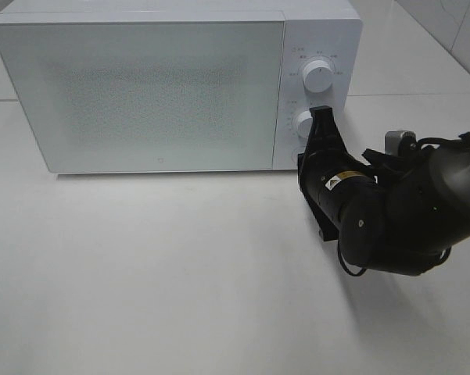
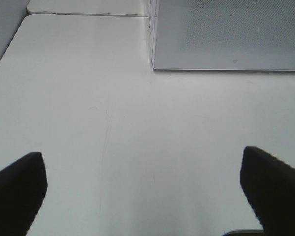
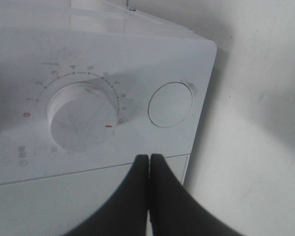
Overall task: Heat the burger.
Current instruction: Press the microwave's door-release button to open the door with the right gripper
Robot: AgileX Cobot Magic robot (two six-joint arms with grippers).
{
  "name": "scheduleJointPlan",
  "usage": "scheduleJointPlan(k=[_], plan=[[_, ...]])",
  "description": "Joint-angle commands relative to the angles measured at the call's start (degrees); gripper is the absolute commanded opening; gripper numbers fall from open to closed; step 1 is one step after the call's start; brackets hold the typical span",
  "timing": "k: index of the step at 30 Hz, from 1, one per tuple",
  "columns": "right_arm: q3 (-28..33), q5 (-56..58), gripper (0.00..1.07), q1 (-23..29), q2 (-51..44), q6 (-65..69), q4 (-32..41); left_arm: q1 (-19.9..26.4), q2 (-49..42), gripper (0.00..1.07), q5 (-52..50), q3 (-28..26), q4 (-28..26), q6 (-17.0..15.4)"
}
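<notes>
Right wrist: right gripper [image 3: 148, 158] pinched together, empty, beside timer dial [image 3: 83, 118] | left gripper [image 2: 142, 164] spread wide above table [image 2: 113, 123] | microwave [image 1: 141, 94] door closed

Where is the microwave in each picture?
Exterior high: the microwave fills the back of the white table, door closed.
Left wrist: its door corner shows ahead of the open left end effector.
Right wrist: its dial panel fills the view, close ahead of the shut right end effector.
Shared landmark: the white table.
</notes>
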Motion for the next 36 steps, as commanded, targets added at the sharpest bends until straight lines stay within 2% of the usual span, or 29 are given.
scheduleJointPlan(k=[1, 24, 36], plan=[[-2.58, 0.52, 0.00, -1.26, 2.35, 0.74, -1.43, 0.00, -0.86, 1.00, -0.74, 0.23, 0.06, -0.40], [-12.83, 1.20, 0.00, -5.44, 11.12, 1.83, -1.03, 0.00, -0.86, 1.00, -0.74, 0.23, 0.06, -0.34], [-19.25, -5.56, 0.00, -5.44, 13.75, 0.74, 0.46, 0.00, -0.86, 1.00, -0.74, 0.23, 0.06, -0.34]])
